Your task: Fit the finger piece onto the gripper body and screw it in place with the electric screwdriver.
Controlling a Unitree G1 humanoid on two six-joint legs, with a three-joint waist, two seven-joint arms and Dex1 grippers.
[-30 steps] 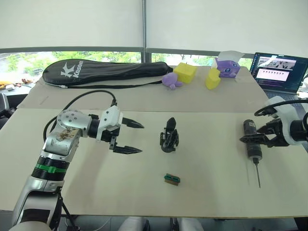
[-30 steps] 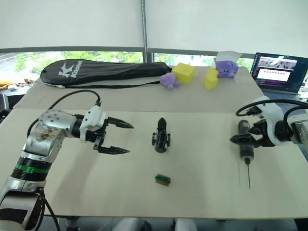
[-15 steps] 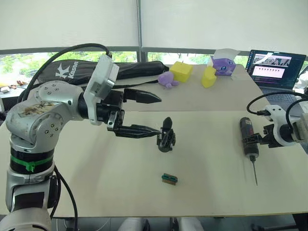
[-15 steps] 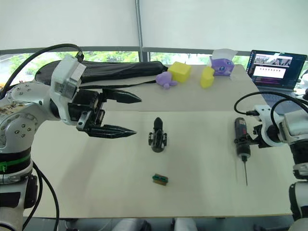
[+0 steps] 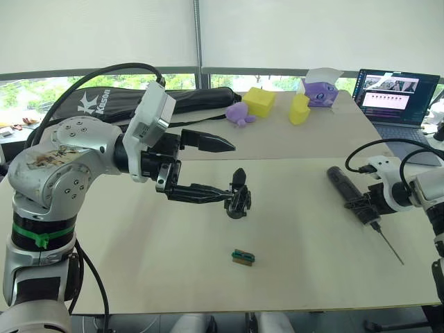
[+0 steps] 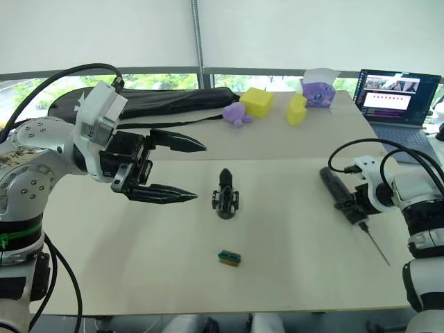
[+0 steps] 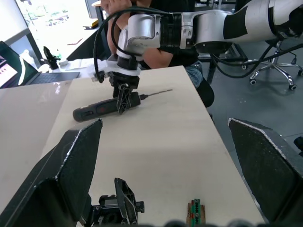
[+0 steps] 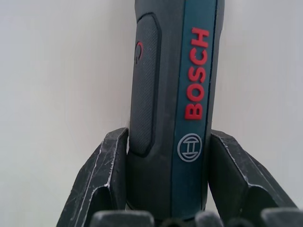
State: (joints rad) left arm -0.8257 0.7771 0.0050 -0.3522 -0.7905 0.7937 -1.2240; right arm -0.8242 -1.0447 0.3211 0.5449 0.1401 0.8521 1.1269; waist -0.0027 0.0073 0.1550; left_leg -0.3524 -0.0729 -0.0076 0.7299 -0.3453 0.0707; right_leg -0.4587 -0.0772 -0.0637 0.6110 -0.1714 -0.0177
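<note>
The gripper body stands at the table's middle, a pointed black finger rising from it. A separate finger piece is out of view. My left gripper hangs open just left of the body, one fingertip level with the body's base and the other above it. The electric screwdriver lies slanted at the right, its thin bit aimed at the near right corner. My right gripper is shut on the electric screwdriver near its nose. In the right wrist view, both fingers press the sides of the screwdriver.
A small green-brown block lies near the front edge, below the body. At the back lie a black racket bag, yellow blocks, a purple plush, a purple box and a laptop. A seated person is beyond the table's right end.
My left arm rose and swung right toward the gripper body, staying open. The right gripper turned the screwdriver from pointing at the near edge to a slant toward the near right.
</note>
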